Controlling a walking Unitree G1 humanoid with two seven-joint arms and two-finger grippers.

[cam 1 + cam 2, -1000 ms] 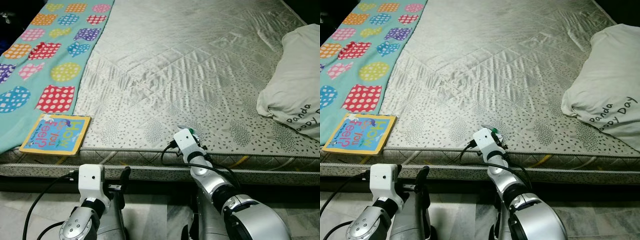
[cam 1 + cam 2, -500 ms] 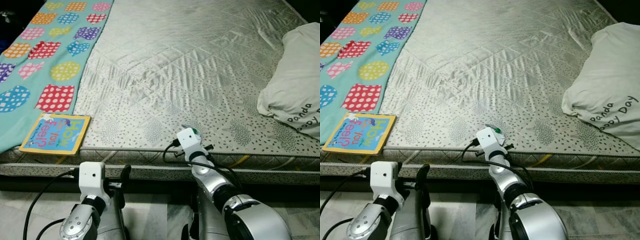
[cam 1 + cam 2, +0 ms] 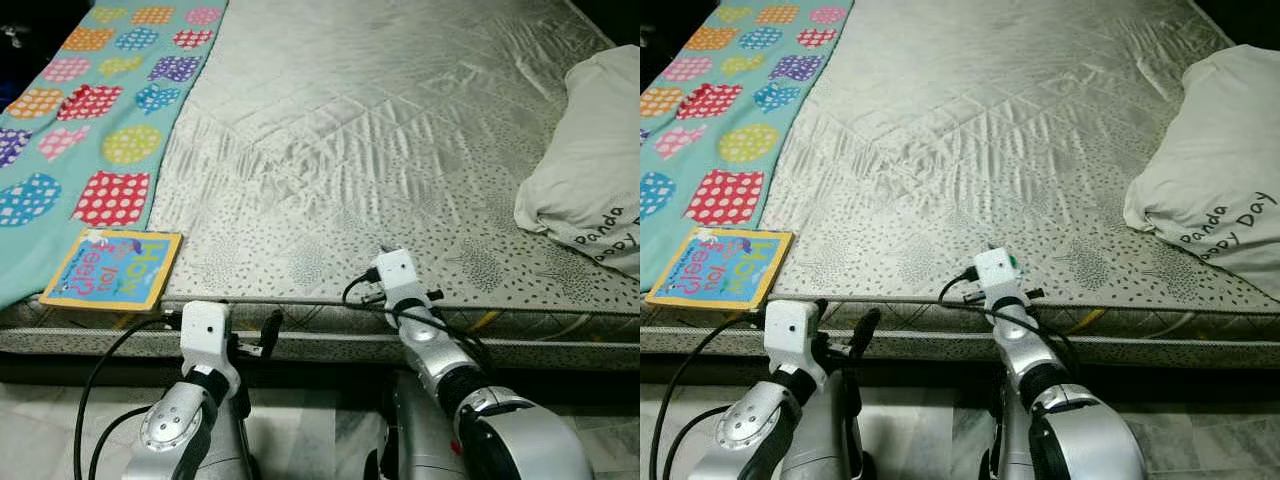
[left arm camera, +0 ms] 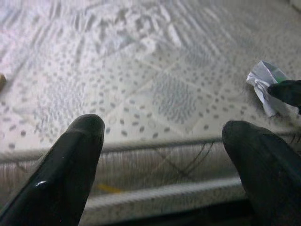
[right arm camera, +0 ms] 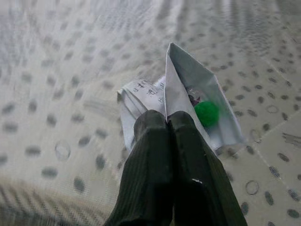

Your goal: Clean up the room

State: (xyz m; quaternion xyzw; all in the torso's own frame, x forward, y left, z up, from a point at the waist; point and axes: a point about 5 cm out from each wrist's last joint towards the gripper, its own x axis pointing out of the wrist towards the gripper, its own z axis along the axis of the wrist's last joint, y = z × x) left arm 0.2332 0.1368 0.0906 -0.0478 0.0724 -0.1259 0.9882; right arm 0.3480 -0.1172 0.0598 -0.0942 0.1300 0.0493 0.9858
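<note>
Two black fingers of the right end effector (image 5: 175, 123) pinch crumpled white paper scrap (image 5: 188, 101) at the bed's (image 3: 380, 130) near edge; lifting it away seems next.

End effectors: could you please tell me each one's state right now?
Left end effector: open, holding nothing.
Right end effector: closed on the crumpled paper.
</note>
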